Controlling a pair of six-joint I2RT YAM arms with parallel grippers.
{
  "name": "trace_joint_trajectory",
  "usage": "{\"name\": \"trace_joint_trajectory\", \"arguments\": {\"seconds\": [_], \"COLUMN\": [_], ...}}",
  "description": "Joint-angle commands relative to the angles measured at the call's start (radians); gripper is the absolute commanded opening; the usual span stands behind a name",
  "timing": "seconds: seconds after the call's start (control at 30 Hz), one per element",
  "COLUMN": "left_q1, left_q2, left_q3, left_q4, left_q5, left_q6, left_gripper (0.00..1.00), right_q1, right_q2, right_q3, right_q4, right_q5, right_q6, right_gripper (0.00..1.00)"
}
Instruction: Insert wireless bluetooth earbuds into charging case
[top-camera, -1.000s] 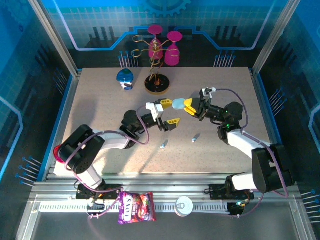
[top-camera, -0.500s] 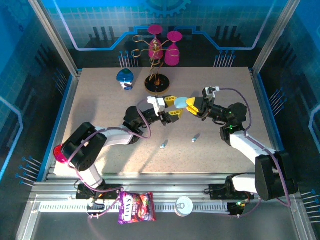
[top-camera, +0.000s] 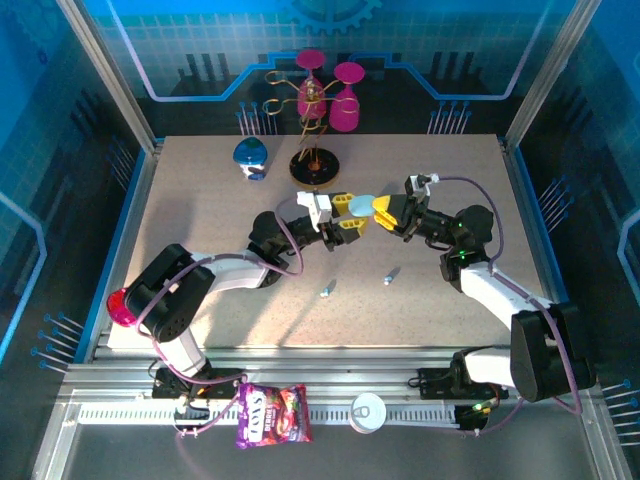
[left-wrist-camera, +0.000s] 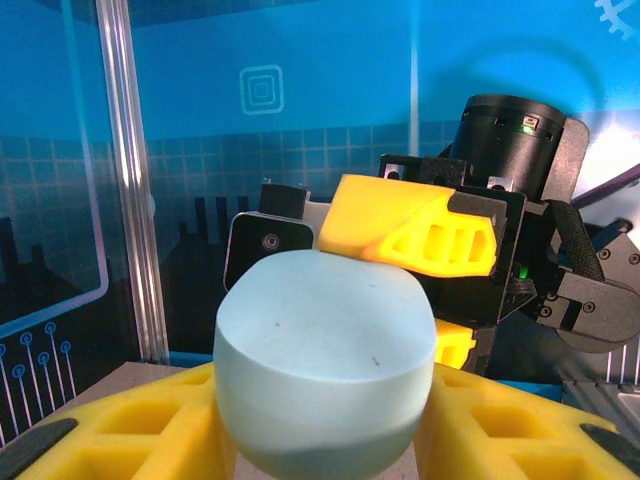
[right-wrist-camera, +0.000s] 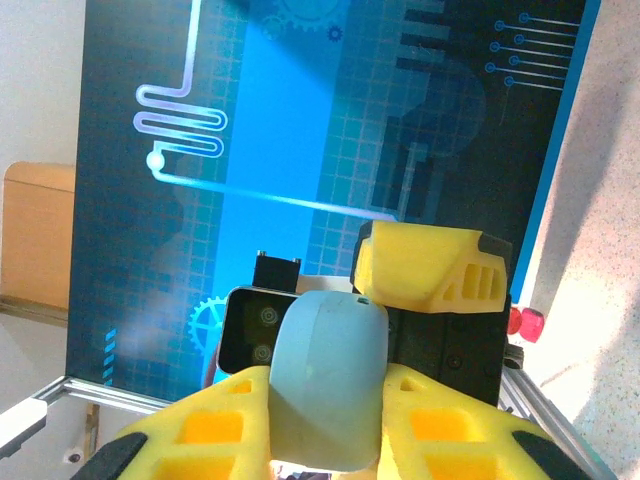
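Note:
A pale blue pebble-shaped charging case (top-camera: 361, 206) hangs above the middle of the table, its lid closed. My right gripper (top-camera: 383, 212) is shut on it from the right and my left gripper (top-camera: 350, 211) is part open around it from the left. In the left wrist view the case (left-wrist-camera: 325, 360) fills the gap between my yellow fingers (left-wrist-camera: 120, 430). In the right wrist view the case (right-wrist-camera: 330, 390) sits between that gripper's fingers (right-wrist-camera: 200, 430). Two tiny pale earbuds lie on the table below the grippers, one (top-camera: 327, 290) on the left and one (top-camera: 390, 274) on the right.
At the back stand a wire rack on a dark base (top-camera: 315, 168) with two pink glasses (top-camera: 346, 95). A blue and white rounded object (top-camera: 250, 155) sits at the back left. A purple snack bag (top-camera: 272, 415) and a white disc (top-camera: 368, 412) lie on the front rail.
My left gripper, open and apart from the case a second ago, has moved up and right and partly closed around it. The right gripper holding the case has shifted slightly right.

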Motion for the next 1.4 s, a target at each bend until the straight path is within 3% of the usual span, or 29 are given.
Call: {"name": "trace_joint_trajectory", "arguments": {"seconds": [0.0, 0.2, 0.33, 0.63, 0.73, 0.8, 1.0, 1.37], "left_q1": [-0.008, -0.008, -0.007, -0.008, -0.008, -0.008, -0.009, -0.009], "left_q2": [0.011, 0.012, 0.01, 0.012, 0.011, 0.011, 0.014, 0.017], "left_q3": [0.032, 0.029, 0.03, 0.034, 0.033, 0.032, 0.033, 0.03], "left_q4": [0.035, 0.036, 0.035, 0.035, 0.035, 0.035, 0.035, 0.035], "left_q5": [0.016, 0.021, 0.024, 0.032, 0.035, 0.034, 0.038, 0.041], "left_q6": [-0.027, -0.031, -0.035, -0.039, -0.041, -0.04, -0.036, -0.027], "left_gripper": [0.43, 0.35, 0.44, 0.39, 0.49, 0.5, 0.38, 0.27], "right_q1": [-0.014, -0.014, -0.014, -0.014, -0.014, -0.014, -0.014, -0.011], "right_q2": [-0.017, -0.013, -0.013, -0.011, -0.009, -0.009, -0.005, -0.006], "right_q3": [-0.011, -0.011, -0.017, -0.017, -0.019, -0.019, -0.02, -0.018], "right_q4": [0.002, 0.005, -0.006, -0.019, -0.028, -0.026, -0.02, -0.001], "right_q5": [0.015, 0.012, 0.014, 0.012, 0.014, 0.014, 0.015, 0.016], "right_q6": [-0.025, -0.023, -0.034, -0.045, -0.049, -0.049, -0.043, -0.025], "right_gripper": [0.23, 0.22, 0.23, 0.23, 0.23, 0.23, 0.23, 0.26]}}
